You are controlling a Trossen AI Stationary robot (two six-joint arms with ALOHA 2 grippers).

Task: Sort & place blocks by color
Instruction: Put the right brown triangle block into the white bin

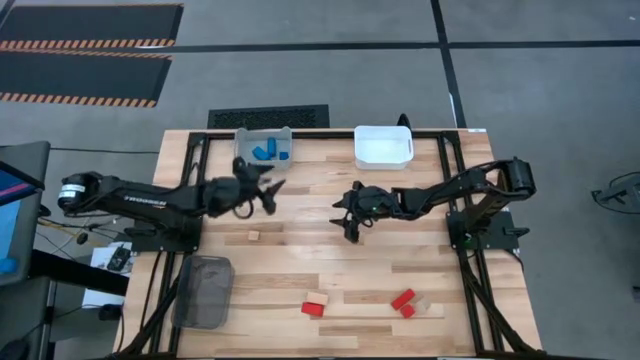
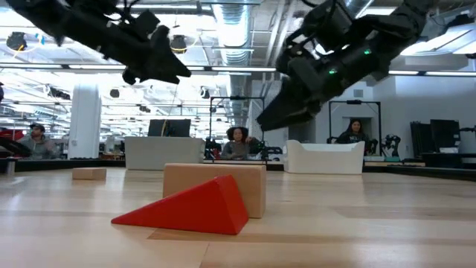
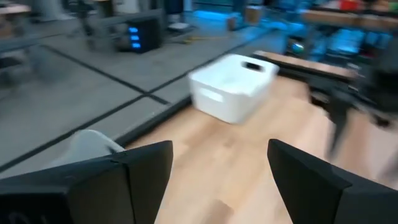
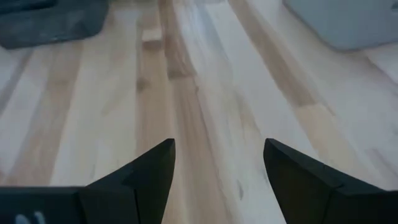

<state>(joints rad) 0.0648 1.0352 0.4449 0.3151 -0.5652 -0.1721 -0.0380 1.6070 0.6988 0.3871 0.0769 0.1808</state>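
Blue blocks (image 1: pixel 265 151) lie in the grey bin (image 1: pixel 244 135) at the far edge. A small tan block (image 1: pixel 253 236) rests flat mid-table, also seen in the right wrist view (image 4: pixel 151 35). Near the front edge, a red wedge (image 1: pixel 314 308) lies against a tan block (image 1: pixel 318 297), shown close in the low view as wedge (image 2: pixel 190 208) and block (image 2: pixel 249 186). Red blocks (image 1: pixel 403 299) lie beside a pale piece (image 1: pixel 425 303). My left gripper (image 1: pixel 272 189) hovers open just near of the grey bin. My right gripper (image 1: pixel 349 224) hovers open over the table's middle.
A white bin (image 1: pixel 383 147) stands at the far edge, right of the grey one. A dark mesh bin (image 1: pixel 203 290) sits at the near left corner. Bare wood lies between the two grippers. People sit in the room beyond the far edge.
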